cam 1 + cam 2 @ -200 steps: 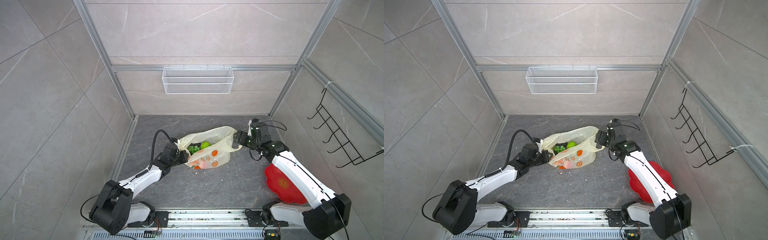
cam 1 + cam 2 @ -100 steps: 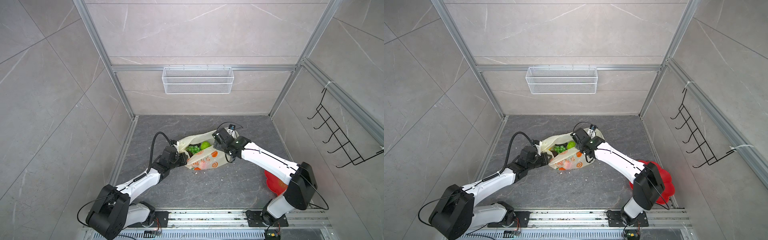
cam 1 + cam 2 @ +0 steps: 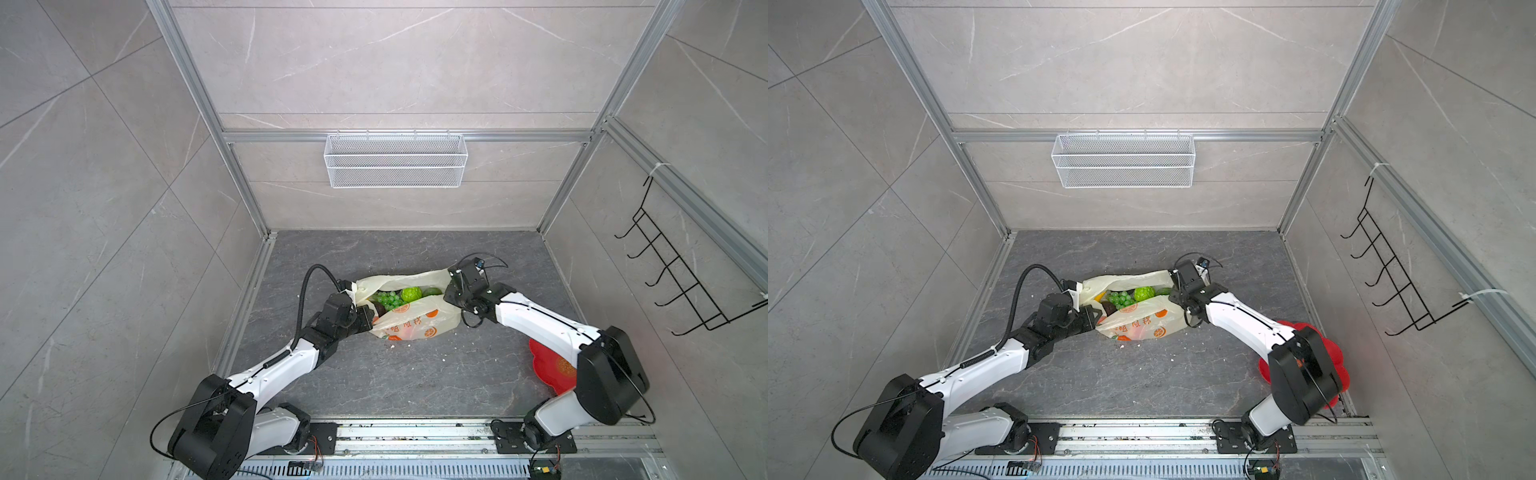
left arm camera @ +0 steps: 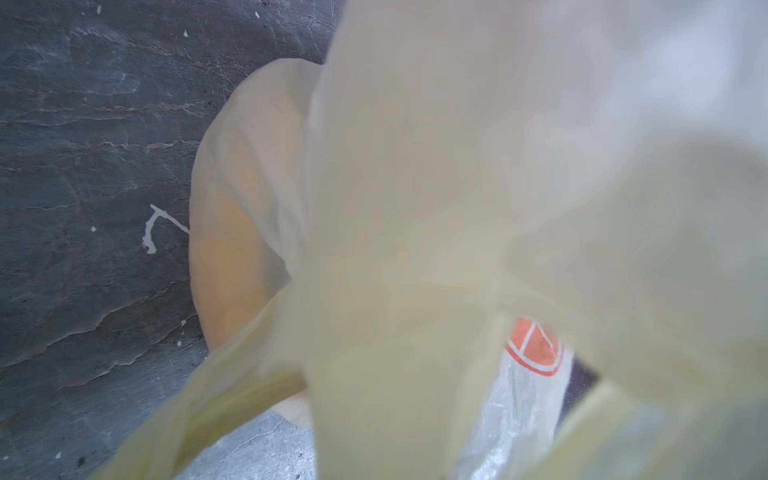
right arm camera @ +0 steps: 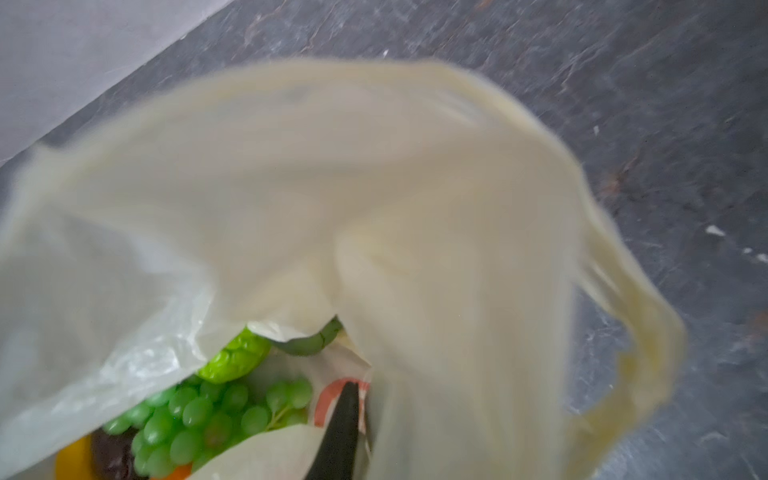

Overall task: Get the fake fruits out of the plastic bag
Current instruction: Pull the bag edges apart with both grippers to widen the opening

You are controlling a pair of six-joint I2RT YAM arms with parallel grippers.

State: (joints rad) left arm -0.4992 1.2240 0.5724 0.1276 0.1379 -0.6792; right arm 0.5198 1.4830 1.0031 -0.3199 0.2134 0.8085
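Left gripper (image 3: pixel 366 318) is squeezed tight on the left end of the plastic bag (image 3: pixel 417 326). Right gripper (image 3: pixel 449 293) is squeezed tight too, pinching the bag's rim at its right end. The bag's mouth is stretched open between them. The bag lies near the middle of the surface (image 3: pixel 374 382), away from every edge. The fake fruits (image 3: pixel 1123 299) sit inside it: a green grape bunch (image 3: pixel 388 298), a bumpy green ball (image 3: pixel 411 294) touching the grapes, a green avocado (image 3: pixel 432 291) at the bag's right end, a dark avocado (image 3: pixel 379 309) next to the grapes, and a bit of yellow banana (image 5: pixel 72 459). Something red shows through the bag's thin side. A red plate (image 3: pixel 548 368) sits near the front right corner, partly hidden by the right arm.
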